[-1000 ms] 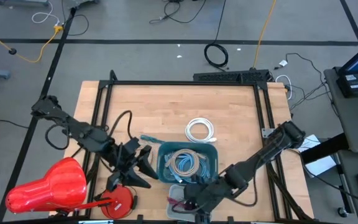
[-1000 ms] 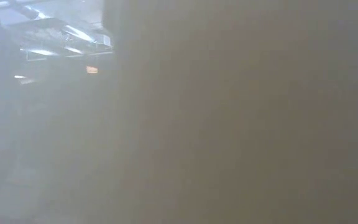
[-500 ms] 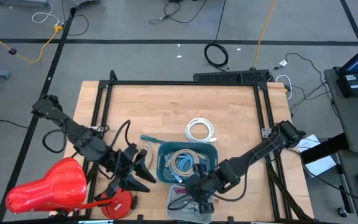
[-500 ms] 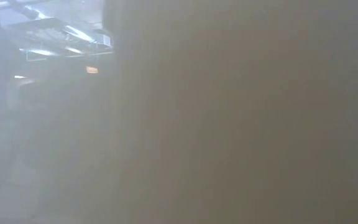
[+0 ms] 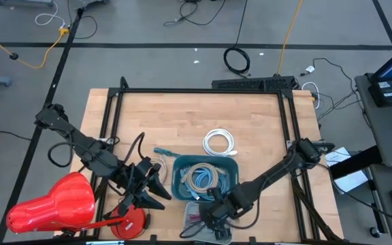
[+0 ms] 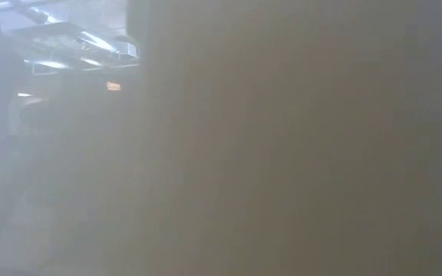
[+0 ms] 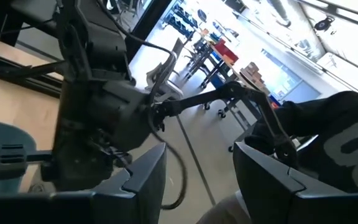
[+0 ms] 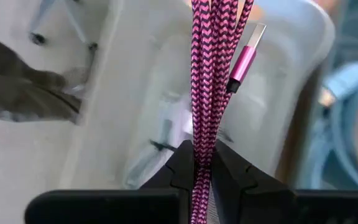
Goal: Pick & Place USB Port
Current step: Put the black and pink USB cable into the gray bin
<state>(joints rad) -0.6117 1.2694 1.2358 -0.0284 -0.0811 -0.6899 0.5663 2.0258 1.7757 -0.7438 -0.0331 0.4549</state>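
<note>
A pink braided USB cable (image 8: pixel 204 74), folded into several strands with its metal plug (image 8: pixel 244 59) free, is in my right gripper (image 8: pixel 202 152). That gripper (image 5: pixel 208 215) is over a clear tray (image 5: pixel 199 230) at the near edge, and the cable (image 5: pixel 194 218) shows pink there. My left gripper (image 7: pixel 197 180) is open and holds nothing; it hovers left of the teal bin (image 5: pixel 182 167). The low view is blocked by a blurred surface. My right gripper pinches the pink cable's folded bundle (image 8: pixel 202 134) between its two fingers, several strands side by side. The fingers come from above, pointing down at the clear tray (image 8: pixel 135 93). The strands and plug reach out past the fingertips toward the tray; whether they touch it I cannot tell.
The teal bin holds grey and blue coiled cables (image 5: pixel 203 178). A white coiled cable (image 5: pixel 220 141) lies on the wood beyond it. A red object (image 5: pixel 53 204) and a red disc (image 5: pixel 133 221) sit at the near left corner. A black frame (image 5: pixel 203 90) borders the table.
My right arm has lowered, keeping the pink cable over the clear tray. My left gripper has edged slightly toward the near edge.
</note>
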